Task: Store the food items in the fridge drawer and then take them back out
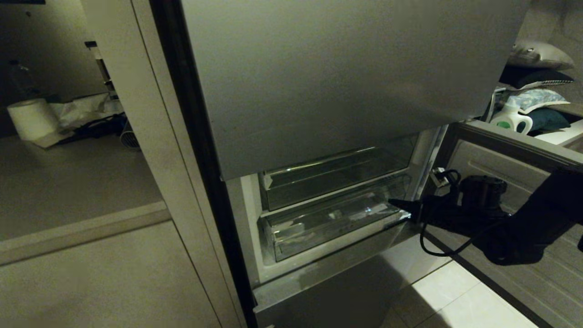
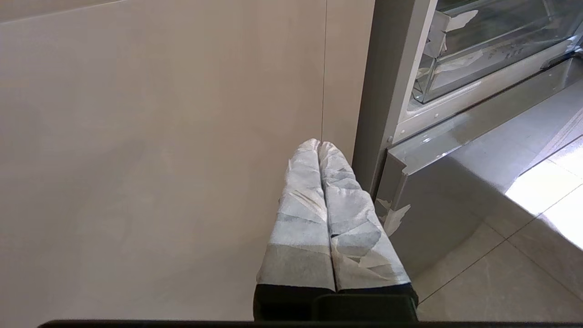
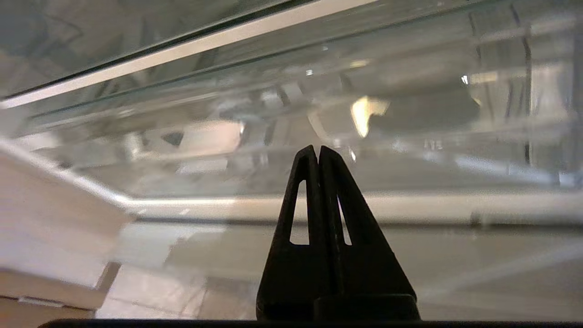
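The fridge drawer [image 1: 328,224] is the lower clear plastic bin in the open compartment, pushed in; it also shows in the left wrist view [image 2: 478,59] with white tape scraps. My right gripper [image 1: 392,202], black and shut with nothing in it, points at the drawer's right front corner. In the right wrist view its tips [image 3: 318,148] sit close before the drawer's clear front wall [image 3: 410,136]. My left gripper [image 2: 319,144], with tape-wrapped fingers pressed together, hangs parked low by the fridge's left side. The food items are out of view.
A grey steel door panel [image 1: 341,68] hangs above the compartment. A second clear bin [image 1: 332,178] sits over the drawer. The open fridge door [image 1: 501,157] stands right behind my arm. Below is a grey drawer front [image 1: 328,291]. A white detergent bottle [image 1: 512,119] stands far right.
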